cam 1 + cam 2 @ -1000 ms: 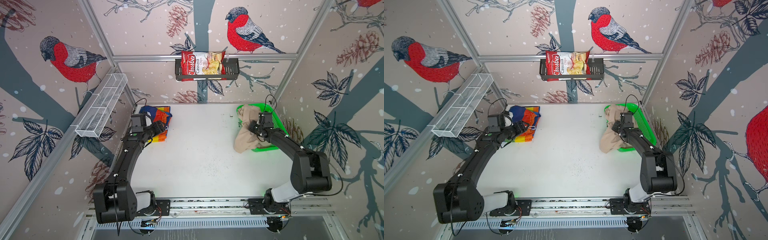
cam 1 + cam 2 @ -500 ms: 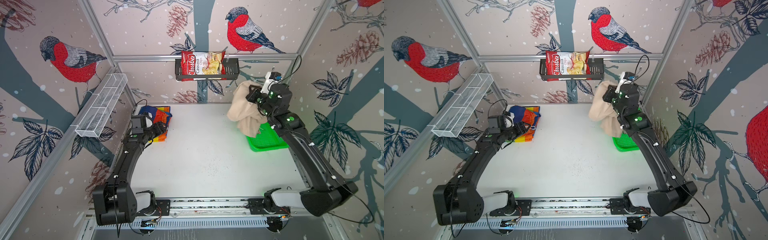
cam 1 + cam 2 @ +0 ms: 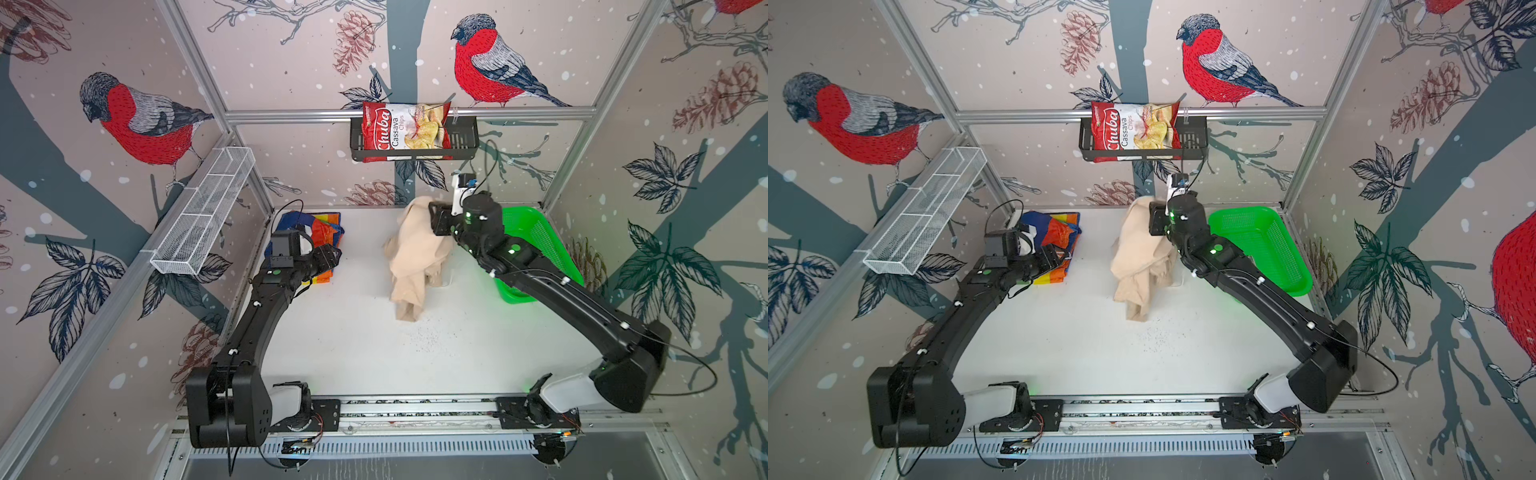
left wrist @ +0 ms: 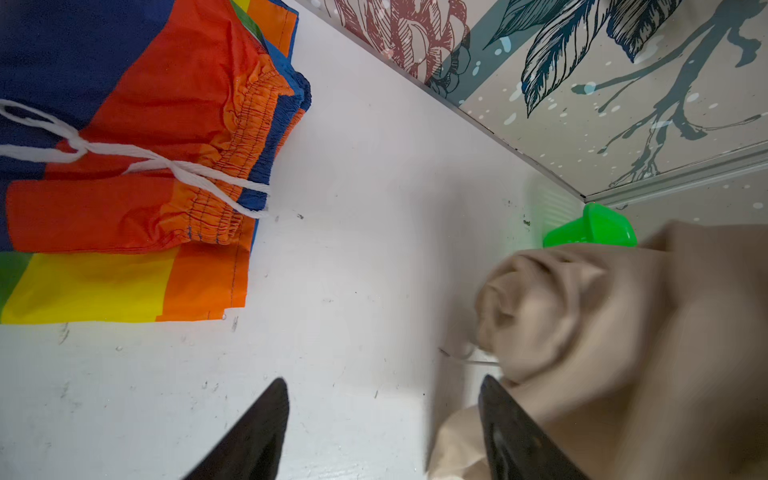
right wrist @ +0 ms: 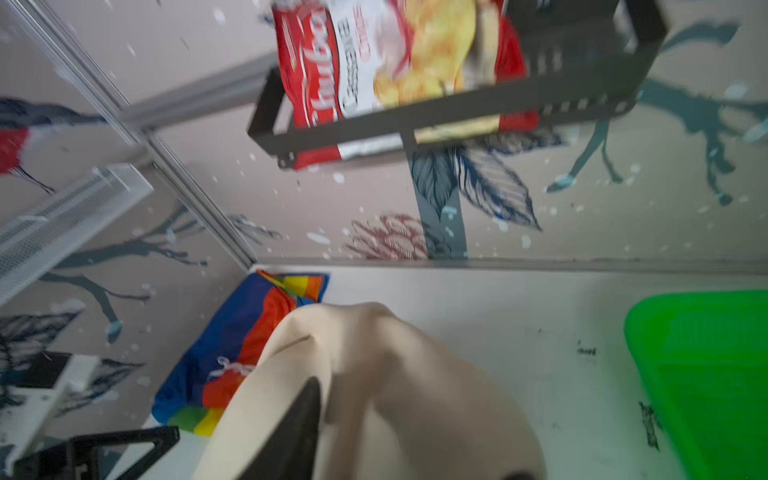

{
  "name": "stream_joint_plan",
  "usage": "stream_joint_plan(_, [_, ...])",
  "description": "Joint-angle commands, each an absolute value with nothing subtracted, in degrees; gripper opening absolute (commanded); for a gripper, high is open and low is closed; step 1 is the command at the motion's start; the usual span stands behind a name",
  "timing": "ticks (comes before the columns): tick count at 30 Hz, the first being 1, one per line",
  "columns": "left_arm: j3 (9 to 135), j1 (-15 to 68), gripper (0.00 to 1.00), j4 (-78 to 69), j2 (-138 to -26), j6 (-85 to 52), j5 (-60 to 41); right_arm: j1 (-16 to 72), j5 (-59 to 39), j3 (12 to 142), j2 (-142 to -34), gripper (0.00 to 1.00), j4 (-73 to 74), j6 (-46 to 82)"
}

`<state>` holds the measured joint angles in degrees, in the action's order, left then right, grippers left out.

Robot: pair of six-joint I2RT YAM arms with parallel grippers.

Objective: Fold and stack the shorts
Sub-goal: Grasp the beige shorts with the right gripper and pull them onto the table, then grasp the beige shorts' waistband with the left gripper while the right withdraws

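- Rainbow shorts (image 3: 328, 226): look folded, lying flat at the upper left of the table (image 3: 357, 332) in both top views. I'd count that half as done.
- Beige shorts (image 3: 415, 257): crumpled, mid-frame, clear of the green basket (image 3: 536, 241). The lower end is on the table and the top is draped over the right gripper (image 3: 432, 218), whose jaws stand apart.
- Left gripper (image 4: 382, 380): jaws apart, empty, just beside the rainbow pair.
- Remaining: flatten and fold the beige pair, then stack.

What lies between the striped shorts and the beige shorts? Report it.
Only bare table: nothing lies between the striped shorts and the beige shorts, as both top views show.
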<state>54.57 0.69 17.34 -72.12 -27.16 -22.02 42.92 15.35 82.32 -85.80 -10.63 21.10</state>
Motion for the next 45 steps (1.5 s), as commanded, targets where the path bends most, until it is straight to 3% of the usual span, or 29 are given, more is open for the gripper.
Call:
stream_joint_plan(1, [55.0, 2.0, 0.72, 18.2, -72.2, -26.5, -18.9, 42.7, 14.7, 82.1, -87.2, 0.67, -10.6, 22.8])
stream_joint_plan(7, [56.8, 10.0, 0.74, 21.2, -73.4, -25.1, -12.5, 38.1, 22.1, 76.6, -82.3, 0.84, -14.0, 25.6])
stream_joint_plan(15, [64.8, 36.3, 0.75, 21.4, -81.0, -19.9, -1.3, 24.9, 22.4, 59.0, -65.0, 0.89, -14.3, 30.7])
stream_joint_plan(22, [78.7, 50.4, 0.72, 25.7, -96.9, -17.4, 2.4, 18.9, 20.3, 51.2, -55.4, 0.92, -14.9, 30.3])
stream_joint_plan(40, [110.3, 52.2, 0.87, 42.6, -135.3, -16.9, 21.0, 11.4, 10.1, 42.4, -53.8, 0.94, -11.5, 29.0])
stream_joint_plan(42, [111.8, 51.4, 0.81, 43.5, -137.4, -17.4, 19.7, 10.9, 9.4, 41.9, -53.5, 0.94, -11.3, 29.1])
stream_joint_plan(45, [111.0, 50.2, 0.49, 42.3, -137.5, -17.5, 16.6, 10.3, 8.8, 40.9, -52.9, 0.94, -10.9, 29.5])
